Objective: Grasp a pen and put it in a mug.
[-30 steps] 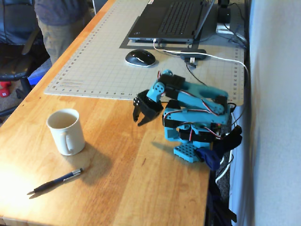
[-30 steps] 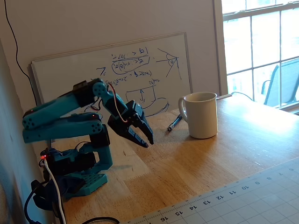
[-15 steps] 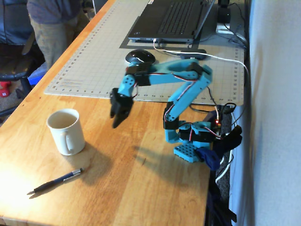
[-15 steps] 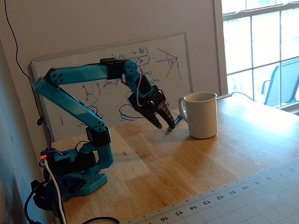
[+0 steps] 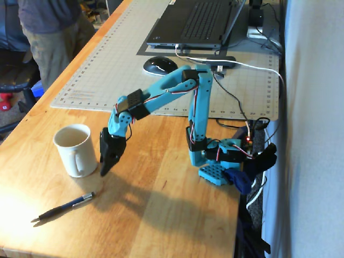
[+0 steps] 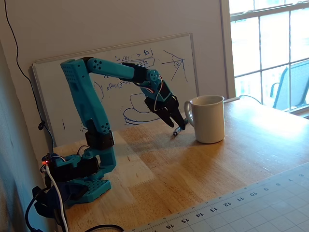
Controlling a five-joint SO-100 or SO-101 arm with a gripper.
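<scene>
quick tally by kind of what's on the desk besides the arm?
Cream-white ceramic mug: 1
Slim dark ballpoint pen with silver clip end: 1
Black computer mouse: 1
Dark open laptop: 1
Grey gridded cutting mat: 1
Total: 5

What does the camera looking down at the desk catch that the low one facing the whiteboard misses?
Only the downward fixed view shows the laptop, the mouse, a person standing by, and the whole pen. Only the low fixed view shows the whiteboard and the window. Both fixed views show the mug, the gripper beside it and the cutting mat.
</scene>
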